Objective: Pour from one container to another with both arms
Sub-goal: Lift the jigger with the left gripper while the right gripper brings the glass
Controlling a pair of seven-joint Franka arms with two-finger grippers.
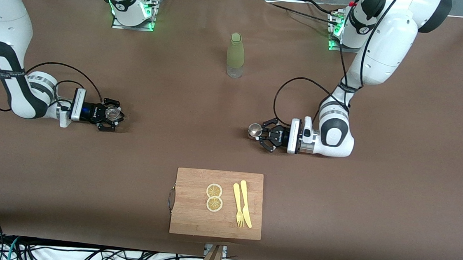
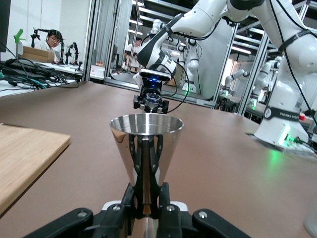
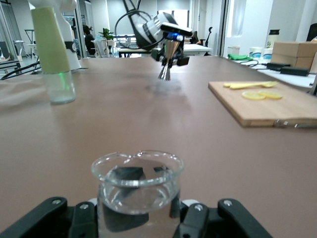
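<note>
front view: steel cup [image 1: 254, 129] gripped by left gripper [image 1: 265, 134], low over table [image 1: 396, 192] toward left arm's end. glass beaker [image 1: 111, 113] clasped in right gripper [image 1: 108, 114], toward right arm's end. both to be raised, brought together, cup tilted slowly, rim kept over beaker mouth.

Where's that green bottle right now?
The green bottle stands alone on the table between the two arm bases, farther from the front camera than the cutting board.

Mirror-polished metal cup [image 2: 145, 148], clear glass beaker [image 3: 137, 186], matt wooden board [image 1: 217, 203].
</note>
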